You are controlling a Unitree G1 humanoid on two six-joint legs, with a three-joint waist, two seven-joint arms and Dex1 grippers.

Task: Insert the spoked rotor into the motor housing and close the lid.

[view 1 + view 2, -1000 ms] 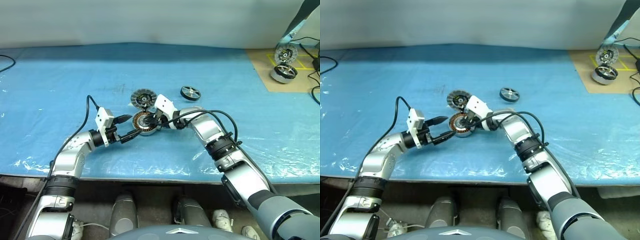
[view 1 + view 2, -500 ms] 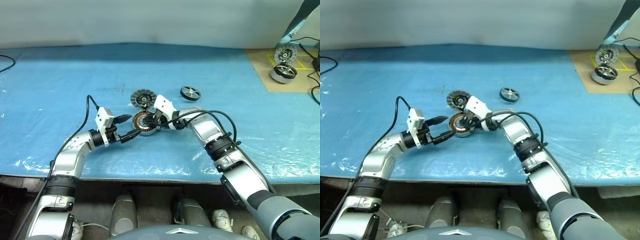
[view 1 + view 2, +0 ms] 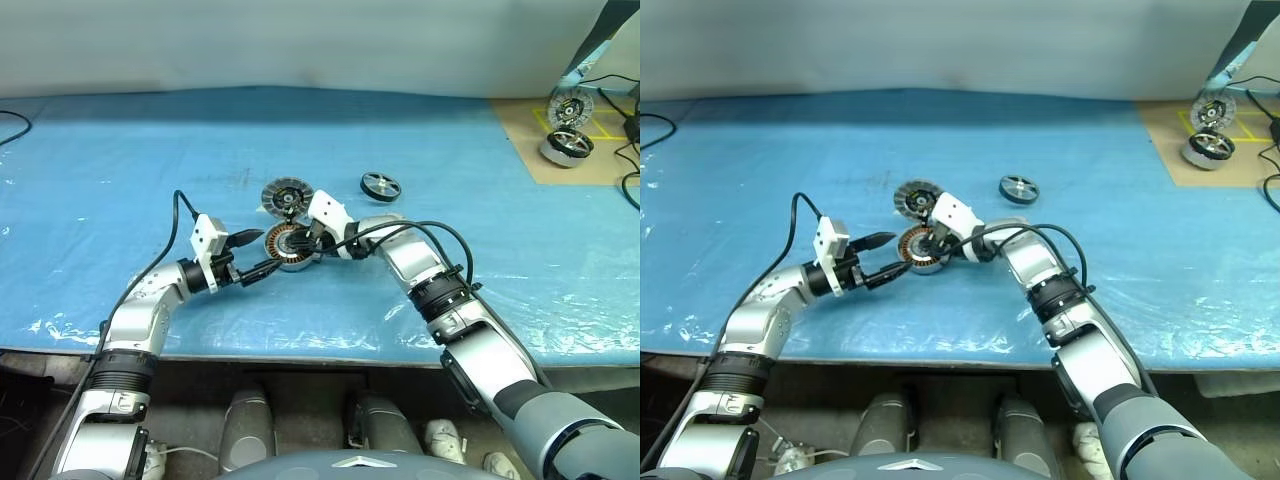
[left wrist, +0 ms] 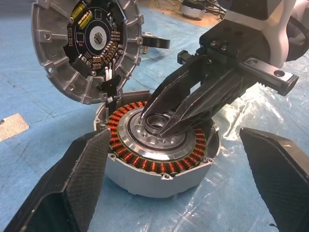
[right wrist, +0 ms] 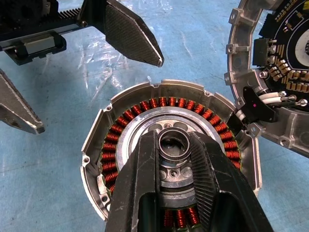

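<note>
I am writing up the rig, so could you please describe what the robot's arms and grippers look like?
Both arms are silver-grey metal segments joined by black ribbed rings; the right forearm ends in a grey sleeve-like shell. A white block sits at each wrist, with black cables looping along the arms. The left gripper and right gripper each have two black tapered fingers with a carbon-weave texture, on toothed black rails.

Count on the blue tabletop (image 3: 120,150): 1 motor housing (image 3: 288,246) with copper windings, 1 ribbed lid (image 3: 286,195) tilted up just behind it, 1 spoked rotor (image 3: 380,185) lying apart behind and to the right of the housing. Far right corner, on a brown board (image 3: 530,140): 2 more motor parts, 1 ribbed disc (image 3: 571,106) and 1 round dark-rimmed part (image 3: 566,146) in front of it. Grippers: 2, the left gripper (image 3: 262,256) and the right gripper (image 3: 303,240).
</note>
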